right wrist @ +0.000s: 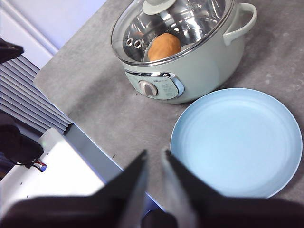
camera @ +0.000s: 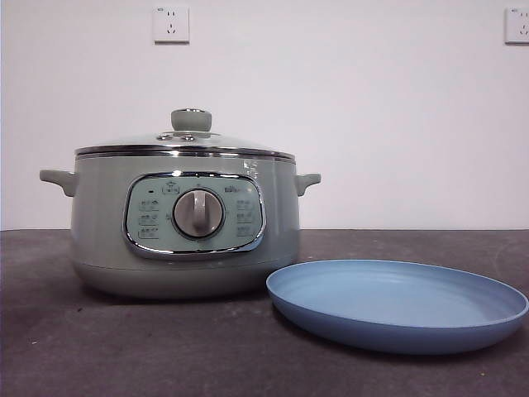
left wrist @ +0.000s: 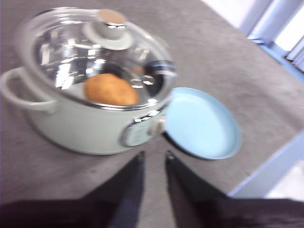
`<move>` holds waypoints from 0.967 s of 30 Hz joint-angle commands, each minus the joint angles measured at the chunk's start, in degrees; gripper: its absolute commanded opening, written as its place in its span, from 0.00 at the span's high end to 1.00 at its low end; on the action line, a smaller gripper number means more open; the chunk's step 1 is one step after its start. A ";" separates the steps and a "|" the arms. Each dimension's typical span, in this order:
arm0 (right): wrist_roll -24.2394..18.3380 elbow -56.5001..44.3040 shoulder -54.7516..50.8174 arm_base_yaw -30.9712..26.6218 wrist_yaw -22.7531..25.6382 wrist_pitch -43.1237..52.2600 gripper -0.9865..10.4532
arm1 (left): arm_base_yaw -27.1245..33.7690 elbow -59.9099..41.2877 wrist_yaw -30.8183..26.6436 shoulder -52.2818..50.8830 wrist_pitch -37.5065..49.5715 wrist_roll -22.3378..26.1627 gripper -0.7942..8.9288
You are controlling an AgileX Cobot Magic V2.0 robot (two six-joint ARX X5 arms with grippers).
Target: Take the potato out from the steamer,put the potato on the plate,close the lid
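We count one steamer (camera: 186, 231) on the desk (camera: 124, 347), and one lid (camera: 185, 142) sitting on it, with a single knob (camera: 191, 120) on top. Through the glass we see one potato (left wrist: 111, 89) inside. The steamer has two side handles (camera: 58, 179), one central dial (camera: 198, 213), and one control panel (camera: 193, 215). Beside it we count one plate (camera: 397, 304). On the wall behind we count two sockets (camera: 170, 24). Two vent holes (right wrist: 132, 43) show in the lid. We count two tools: the left tool (left wrist: 153, 156) and the right tool (right wrist: 154, 154), each with two jaws.
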 commanded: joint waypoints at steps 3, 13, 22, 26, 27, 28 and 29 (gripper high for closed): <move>0.44 0.13 -0.09 0.11 -0.17 0.07 0.38 | 0.07 -0.02 -1.33 0.00 0.57 -0.37 0.27; 1.11 0.13 -0.07 0.11 -0.20 0.04 0.39 | 0.04 0.48 -1.36 2.19 5.11 -1.38 0.27; 1.11 0.13 0.13 0.11 -0.20 0.07 0.39 | -2.89 5.68 -1.57 12.59 10.99 -1.40 0.27; 1.11 0.13 0.83 0.11 -0.20 0.04 0.39 | -6.56 10.99 -4.94 19.96 14.34 -1.27 0.27; 1.11 0.13 1.01 0.11 -0.20 0.07 0.39 | -7.54 12.33 -5.84 21.68 14.73 -1.22 0.27; 1.11 0.13 1.11 0.11 -0.20 0.07 0.39 | -8.57 13.66 -6.58 23.41 15.13 -1.22 0.27; 1.11 0.13 1.36 0.11 -0.20 0.07 0.39 | -9.94 15.39 -7.76 25.81 15.89 -1.20 0.27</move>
